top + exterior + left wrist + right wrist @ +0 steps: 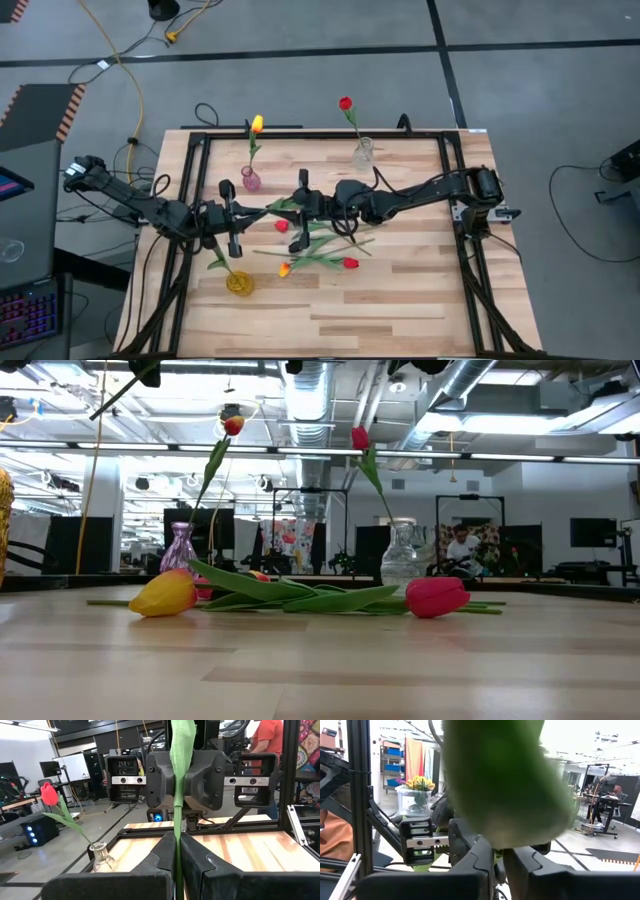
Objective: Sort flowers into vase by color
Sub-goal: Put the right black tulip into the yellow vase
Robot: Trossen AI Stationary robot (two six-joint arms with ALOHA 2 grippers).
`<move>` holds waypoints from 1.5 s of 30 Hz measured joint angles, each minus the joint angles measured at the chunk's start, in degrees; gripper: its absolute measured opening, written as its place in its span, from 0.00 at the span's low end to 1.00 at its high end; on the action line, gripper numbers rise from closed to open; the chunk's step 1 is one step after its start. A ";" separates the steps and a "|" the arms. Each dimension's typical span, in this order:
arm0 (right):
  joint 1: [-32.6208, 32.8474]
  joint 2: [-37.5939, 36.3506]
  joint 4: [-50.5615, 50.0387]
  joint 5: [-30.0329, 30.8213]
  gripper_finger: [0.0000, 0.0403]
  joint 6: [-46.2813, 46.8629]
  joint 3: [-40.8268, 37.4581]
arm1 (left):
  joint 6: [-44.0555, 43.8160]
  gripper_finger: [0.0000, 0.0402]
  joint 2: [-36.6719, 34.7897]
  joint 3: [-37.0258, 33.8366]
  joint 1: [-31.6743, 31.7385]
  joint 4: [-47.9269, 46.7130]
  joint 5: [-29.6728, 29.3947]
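Observation:
My left gripper (232,215) and my right gripper (300,210) face each other above the table's middle. Both are shut on one green flower stem (268,208), whose head I cannot see. A yellow tulip (257,124) stands in a pink vase (250,180). A red tulip (345,103) stands in a clear vase (362,153). A yellow vase (238,283) stands at the near left. Loose tulips lie flat on the table: a yellow-orange head (165,593), a red head (437,597) and another red head (281,226). My left gripper pinches the thin green stem (176,852) between its two fingers. The stem runs on toward the right gripper (182,780), with a long leaf (182,745) on it, clear of the table. My right gripper pinches the same stem (498,856) between its two fingers. A large blurred leaf (505,780) just in front hides the rest of the flower.
A black frame (190,190) runs round the work area on the wooden table (400,310). Loose stems and leaves (320,248) lie under and near the grippers. People and workbenches show in the room beyond.

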 joint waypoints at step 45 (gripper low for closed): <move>9.43 -4.48 -15.80 1.56 0.11 6.68 4.76 | 1.03 0.41 -19.26 0.09 -0.04 -9.17 -4.94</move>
